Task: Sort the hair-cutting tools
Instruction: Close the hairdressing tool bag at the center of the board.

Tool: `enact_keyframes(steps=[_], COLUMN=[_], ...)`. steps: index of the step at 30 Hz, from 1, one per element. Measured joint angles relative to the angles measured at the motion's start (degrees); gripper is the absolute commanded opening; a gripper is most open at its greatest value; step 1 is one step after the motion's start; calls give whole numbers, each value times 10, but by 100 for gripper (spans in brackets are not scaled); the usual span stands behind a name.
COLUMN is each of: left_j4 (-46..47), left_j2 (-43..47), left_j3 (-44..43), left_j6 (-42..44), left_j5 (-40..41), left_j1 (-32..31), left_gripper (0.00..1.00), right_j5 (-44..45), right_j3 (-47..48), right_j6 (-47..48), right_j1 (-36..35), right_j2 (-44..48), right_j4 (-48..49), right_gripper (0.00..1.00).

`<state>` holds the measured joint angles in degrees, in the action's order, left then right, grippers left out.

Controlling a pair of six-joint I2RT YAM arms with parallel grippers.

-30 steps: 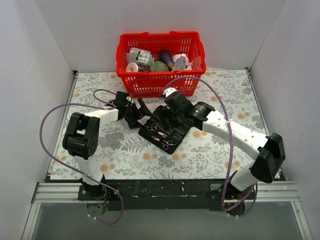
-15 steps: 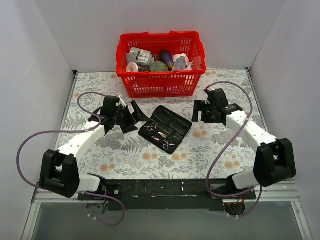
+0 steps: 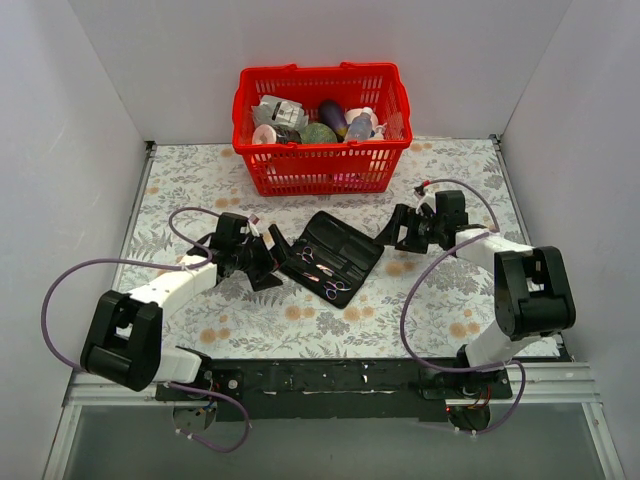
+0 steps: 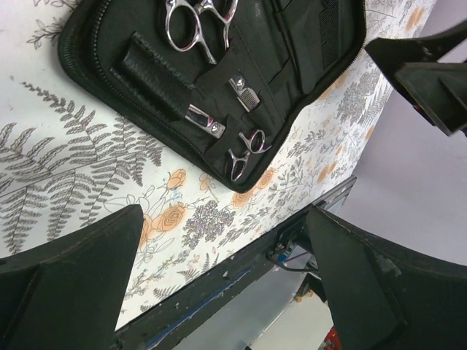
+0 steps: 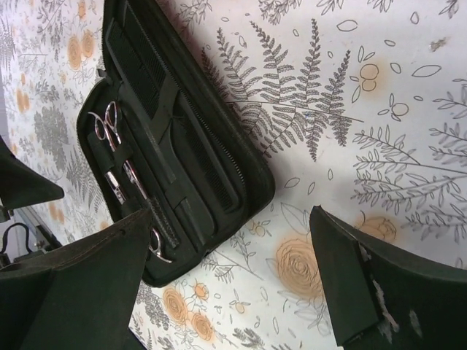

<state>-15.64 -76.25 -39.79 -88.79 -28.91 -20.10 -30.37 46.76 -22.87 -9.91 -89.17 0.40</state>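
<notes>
The flat black case (image 3: pixel 352 248) lies open at the table's middle. Two pairs of silver scissors sit strapped in its near half, one pair (image 3: pixel 303 258) to the left and one pair (image 3: pixel 335 289) at the front. The left wrist view shows them as a large pair (image 4: pixel 198 23) and a small pair (image 4: pixel 244 151). A black comb (image 5: pixel 211 164) lies in the case's other half. My left gripper (image 3: pixel 277 259) is open and empty at the case's left edge. My right gripper (image 3: pixel 396 231) is open and empty just off its right corner.
A red plastic basket (image 3: pixel 322 168) with bottles and packets stands at the back, just behind the case. White walls close in the left, right and back. The table's black front rail (image 4: pixel 219 281) runs close below the case.
The right arm has pulled off the case, swung out to the right, then come back low beside its right corner. The left gripper has risen and closed in on the case's left edge.
</notes>
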Motion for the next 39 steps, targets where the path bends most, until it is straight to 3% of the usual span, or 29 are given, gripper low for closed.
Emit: enact_keyframes(steps=[11, 24, 33, 39], left_j4=[32, 42, 48, 53], left_j2=[-21, -45, -51, -51], left_j3=[1, 18, 18, 18], left_j6=[-16, -25, -26, -27], left_j5=[-5, -4, -1, -1], left_j1=[-17, -30, -35, -40], left_gripper=[98, 98, 98, 98], right_j5=[-104, -229, -287, -274], right_j3=[26, 37, 71, 82], right_j6=[-17, -25, -19, 36], right_j1=[7, -4, -59, -93], right_j2=[-136, -179, -182, -147], right_j4=[116, 189, 191, 126], right_gripper=[93, 90, 89, 89])
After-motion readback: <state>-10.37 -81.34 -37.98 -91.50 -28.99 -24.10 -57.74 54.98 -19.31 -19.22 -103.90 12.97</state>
